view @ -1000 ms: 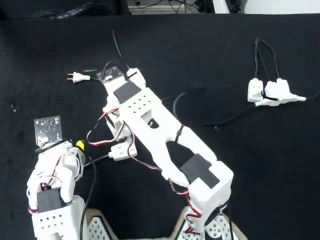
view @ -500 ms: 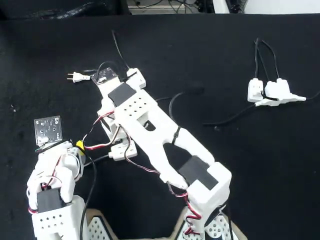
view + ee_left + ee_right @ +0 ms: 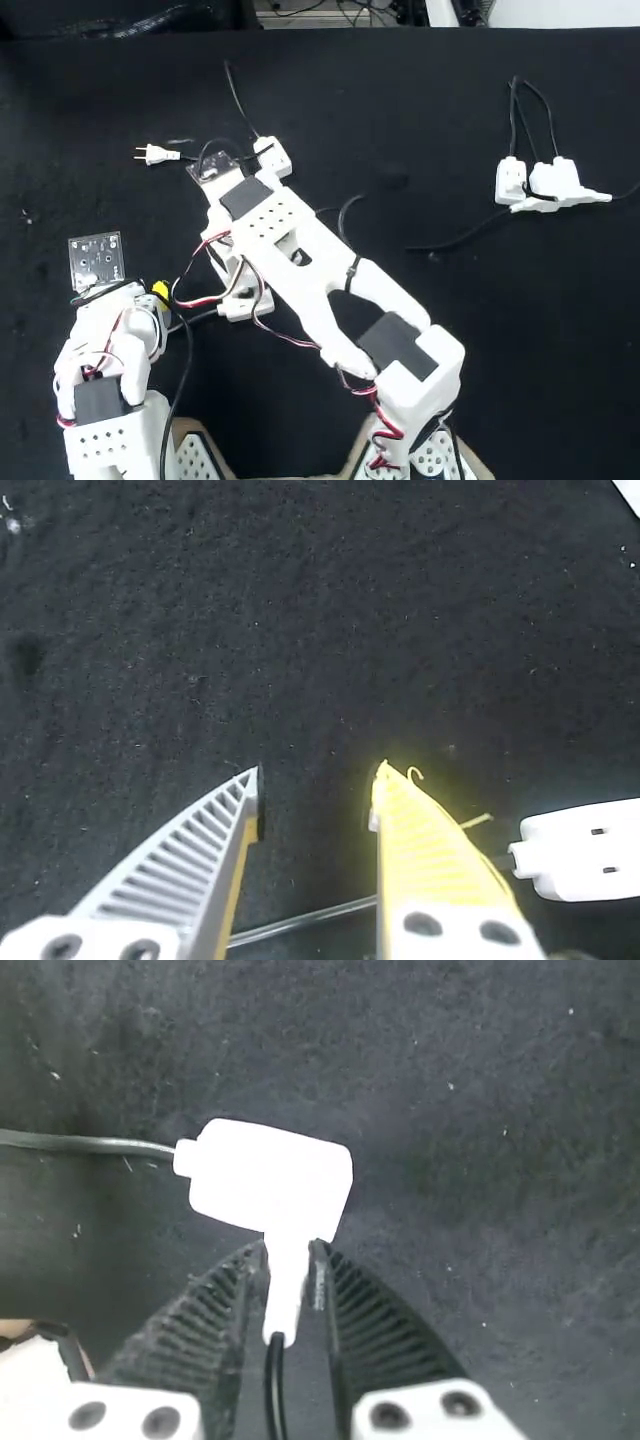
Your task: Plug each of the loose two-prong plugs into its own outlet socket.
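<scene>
Loose two-prong plug [image 3: 152,153] on black table [image 3: 420,110], near outstretched right arm [image 3: 300,255]

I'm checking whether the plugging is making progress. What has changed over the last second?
The right arm swung its wrist a little to the left, then drew back slightly toward its base. This uncovered more of the white socket. Nothing was visibly grabbed or let go. The left arm, the loose plug and the far pair of sockets stayed put.

White plug [image 3: 284,1282] with black cord [image 3: 272,1385], white socket [image 3: 270,1185], black table [image 3: 520,1090] — left gripper [image 3: 316,770] ribbed, one side yellow, one white.
</scene>
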Motion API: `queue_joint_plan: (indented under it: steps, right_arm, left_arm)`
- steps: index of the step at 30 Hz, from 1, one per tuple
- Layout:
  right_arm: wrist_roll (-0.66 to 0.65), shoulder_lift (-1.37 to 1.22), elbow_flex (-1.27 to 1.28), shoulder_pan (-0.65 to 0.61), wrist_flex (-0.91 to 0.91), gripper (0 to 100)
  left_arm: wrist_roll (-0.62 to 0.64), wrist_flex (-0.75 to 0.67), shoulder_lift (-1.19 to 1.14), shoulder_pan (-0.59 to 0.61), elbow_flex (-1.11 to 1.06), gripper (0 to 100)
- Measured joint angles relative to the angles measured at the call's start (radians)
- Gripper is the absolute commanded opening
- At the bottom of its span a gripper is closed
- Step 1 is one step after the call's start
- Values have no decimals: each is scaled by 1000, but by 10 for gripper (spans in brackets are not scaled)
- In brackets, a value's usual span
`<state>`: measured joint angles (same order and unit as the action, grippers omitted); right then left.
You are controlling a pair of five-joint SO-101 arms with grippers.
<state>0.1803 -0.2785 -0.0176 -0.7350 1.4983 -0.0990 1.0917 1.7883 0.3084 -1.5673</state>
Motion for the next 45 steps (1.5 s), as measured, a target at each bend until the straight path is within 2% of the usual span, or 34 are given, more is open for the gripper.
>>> queue_joint_plan:
  steps: [25,32,45]
  right_arm:
    - [0,0,0,0,-6,10]
    - [0,0,0,63,-5,10]
    - [18,5,41,68,-15,10]
  left_arm:
    - [0,0,0,0,0,191]
    - [0,0,0,0,0,191]
    - [0,0,0,0,0,191]
